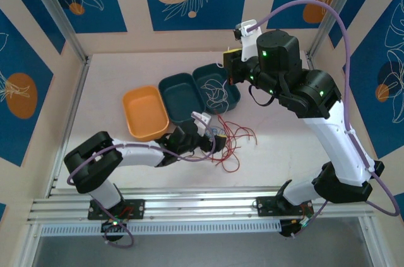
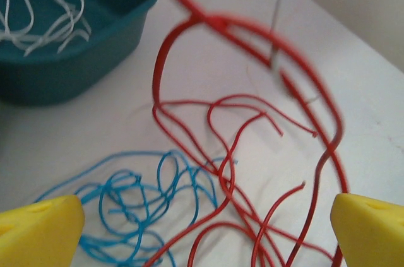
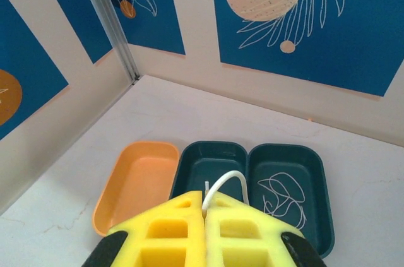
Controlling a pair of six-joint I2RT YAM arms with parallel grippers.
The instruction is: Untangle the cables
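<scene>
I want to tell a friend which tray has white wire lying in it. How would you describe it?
On the table sits a row of three trays: one orange tray and two dark teal ones. Take the teal tray at the right-hand end. Unlike the middle teal tray beside it, it holds a loose tangle of thin white wire.

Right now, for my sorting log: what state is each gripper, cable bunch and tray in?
Left gripper: open.
Right gripper: shut on a white cable.
Red cables: tangled, on the table.
Blue cables: tangled, on the table.
Orange tray: empty.
Middle teal tray: empty.
Right teal tray: holds white cables.
</scene>
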